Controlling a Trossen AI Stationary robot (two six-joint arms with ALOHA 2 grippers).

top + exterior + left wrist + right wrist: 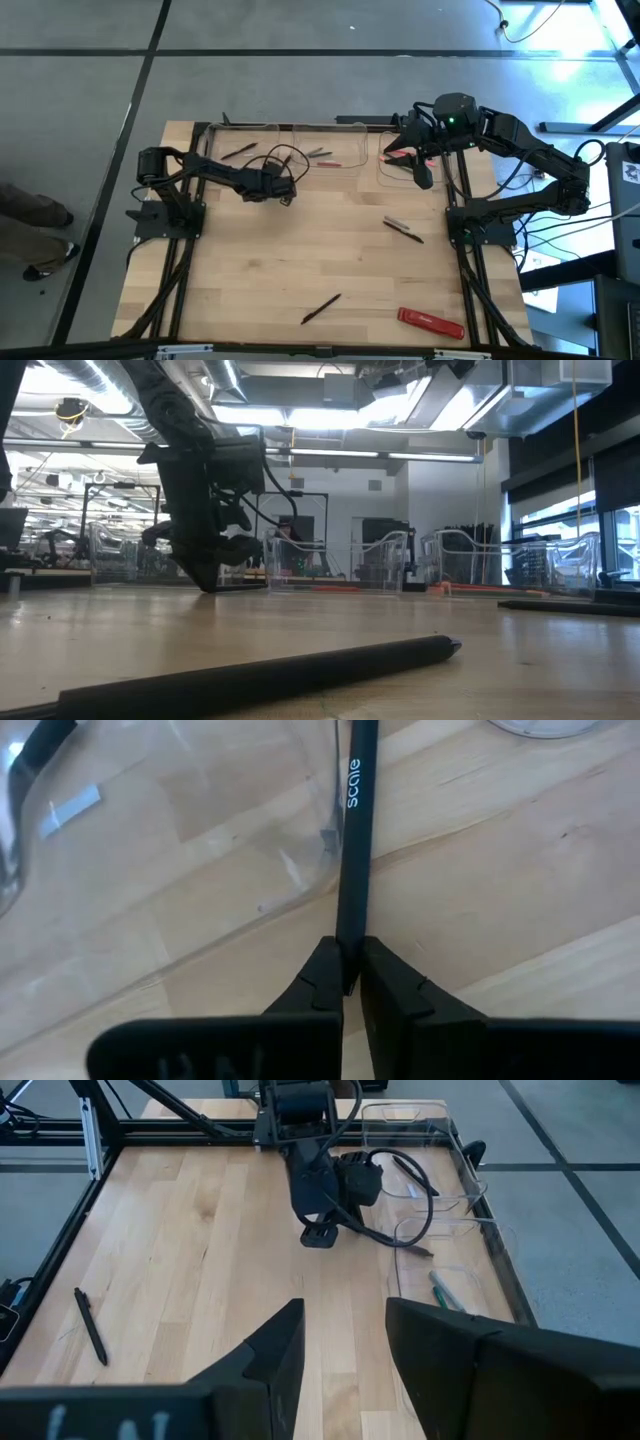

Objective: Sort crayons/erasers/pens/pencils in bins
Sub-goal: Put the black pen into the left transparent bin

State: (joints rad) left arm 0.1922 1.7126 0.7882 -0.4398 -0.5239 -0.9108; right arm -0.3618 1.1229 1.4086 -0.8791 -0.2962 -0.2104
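My left gripper [287,192] is shut on a black pen [352,830] with white lettering, just in front of the left clear bin's right end. It also shows in the low view [208,582], close to the table. My right gripper [345,1348] is open and empty above the right bin [408,168], which holds something red [396,155]. A third bin [238,150] stands in the middle. Loose on the table are a black pen [321,308] near the front and a black stick beside a grey one [404,229]. My left gripper pinches the black pen near one end [347,948] between its two fingertips. The pen runs straight forward out of the fingers, along them, past the clear bin's rounded corner [328,840]. Whether its far end rests on anything lies outside the frame.
A flat red bar [431,321] lies near the front right edge. The middle bin holds thin sticks [320,154], one of them green [445,1292]. A black frame [300,126] rims the table behind the bins. Bare wood lies in the middle [330,250].
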